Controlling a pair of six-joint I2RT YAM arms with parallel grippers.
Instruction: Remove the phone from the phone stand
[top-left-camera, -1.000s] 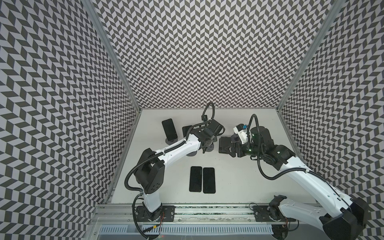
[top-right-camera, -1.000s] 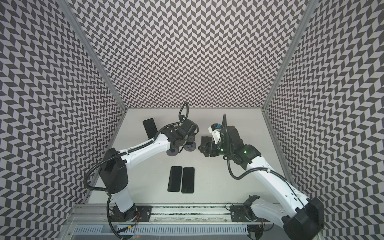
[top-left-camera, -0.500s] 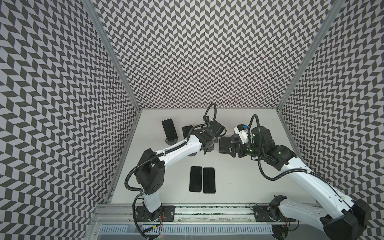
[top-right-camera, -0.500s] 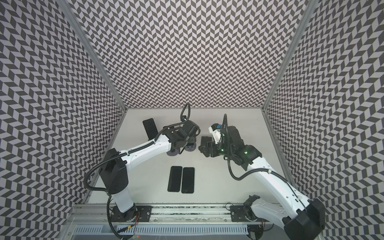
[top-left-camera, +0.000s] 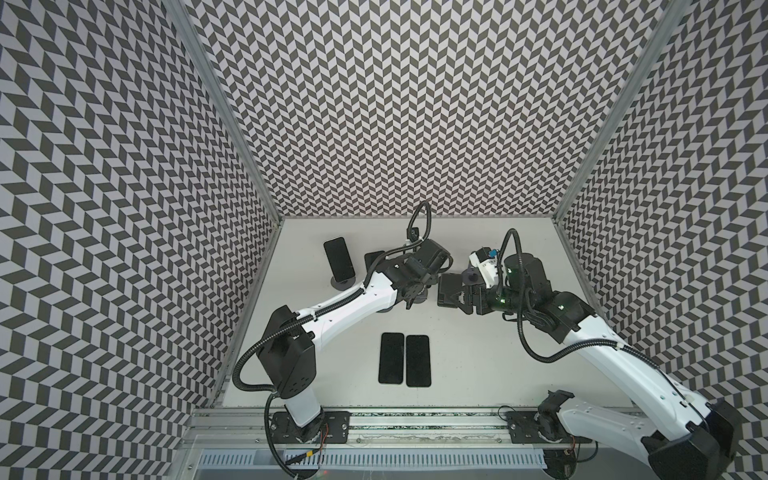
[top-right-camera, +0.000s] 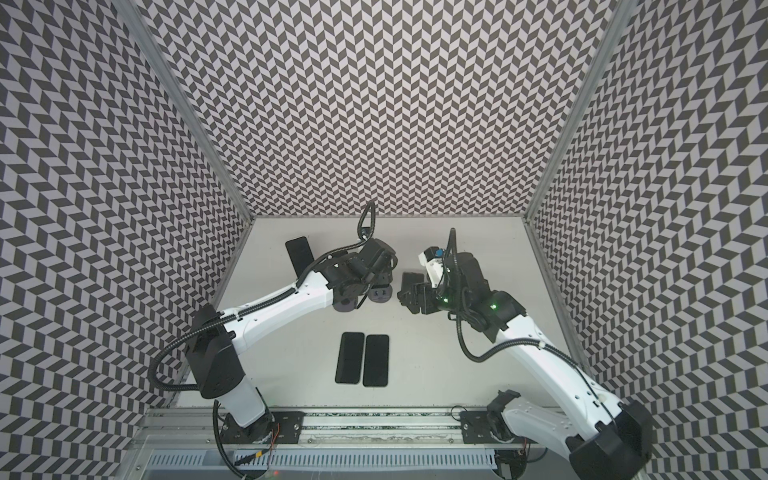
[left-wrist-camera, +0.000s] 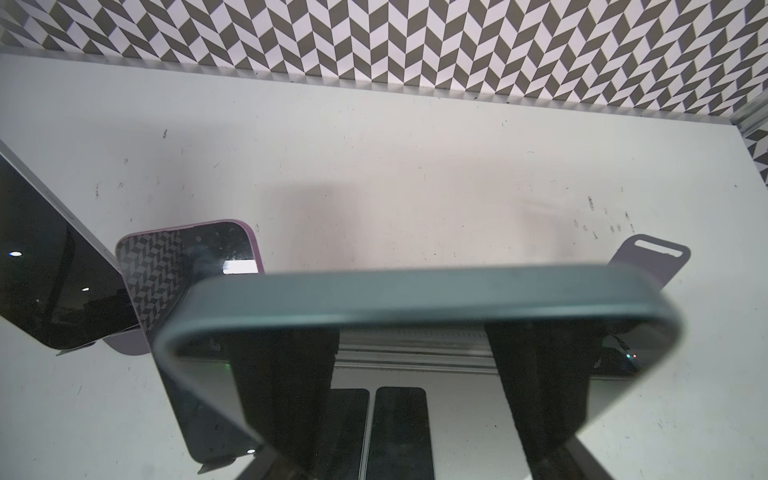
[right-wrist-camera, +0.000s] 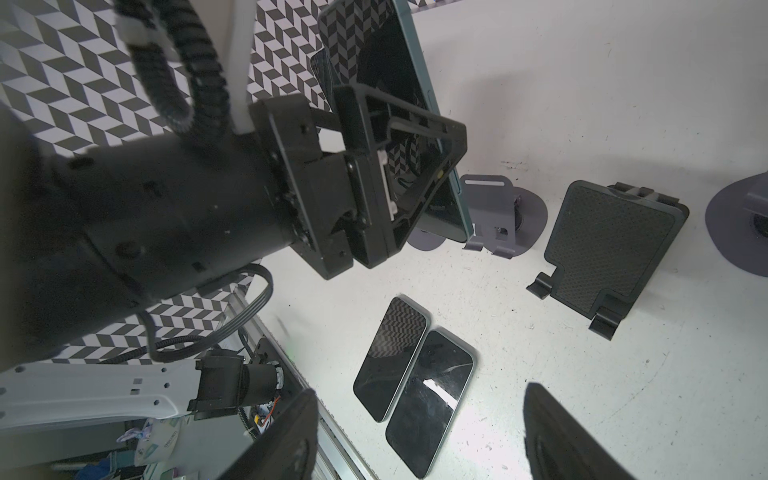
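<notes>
The phone (right-wrist-camera: 382, 58), a black-screened slab with a dark teal metal rim, is clamped in the left gripper (right-wrist-camera: 440, 166), whose black jaws are closed firmly on its lower half. It hangs steeply tilted above the white tabletop (top-left-camera: 478, 365). Its lower corner is just beside the phone stand (right-wrist-camera: 498, 212), a grey plastic stand with a slotted back plate and a round base. Whether the two touch cannot be told. In the left wrist view the phone's top rim runs across the frame, and the stand's slotted plate shows beyond one corner.

The right gripper (right-wrist-camera: 422, 392) is near the left one, its two dark fingers spread apart with nothing between them. It faces a black textured stand (right-wrist-camera: 611, 245). Two black phones (top-left-camera: 391, 358) lie flat side by side, touching, nearer the front rail.
</notes>
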